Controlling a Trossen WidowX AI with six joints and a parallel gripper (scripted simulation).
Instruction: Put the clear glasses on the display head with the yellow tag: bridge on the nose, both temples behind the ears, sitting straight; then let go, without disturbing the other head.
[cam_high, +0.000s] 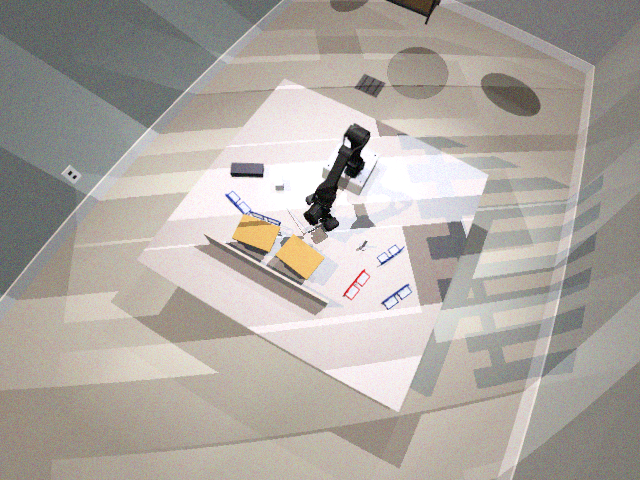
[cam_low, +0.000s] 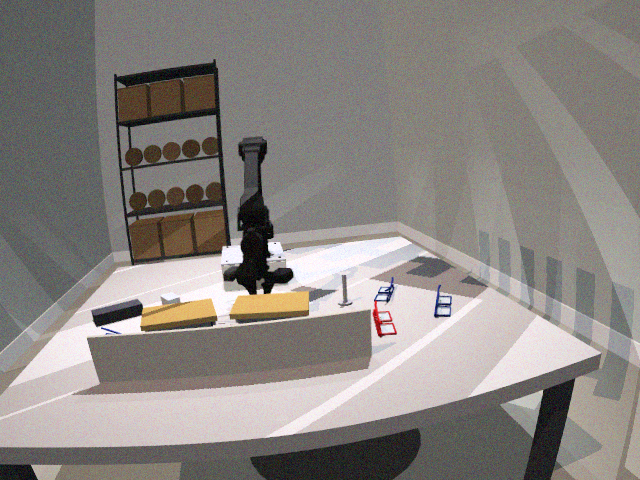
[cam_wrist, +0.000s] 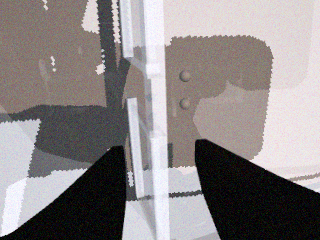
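The clear glasses (cam_wrist: 159, 105) run upright through the middle of the wrist view, pale and seen nearly edge-on. In the top view a thin pale line of the glasses (cam_high: 296, 222) shows beside the hand. My gripper (cam_high: 318, 225) (cam_low: 259, 291) (cam_wrist: 159, 152) is partly open. The glasses pass between its black fingertips, with a gap visible on each side. Two small round bumps (cam_wrist: 185, 76) (cam_wrist: 185, 103) show right of the glasses. I cannot clearly make out either display head or the yellow tag; orange-yellow panels (cam_high: 256, 233) (cam_high: 300, 256) (cam_low: 178, 313) (cam_low: 269, 305) stand in front of the hand.
A long upright board (cam_high: 266, 269) (cam_low: 232, 348) stands along the panels. Red glasses (cam_high: 364, 272) (cam_low: 376, 319), blue glasses and a small post (cam_low: 344, 289) are to one side. A dark box (cam_high: 247, 169) (cam_low: 117, 312) and a white block (cam_high: 279, 184) are on the other side.
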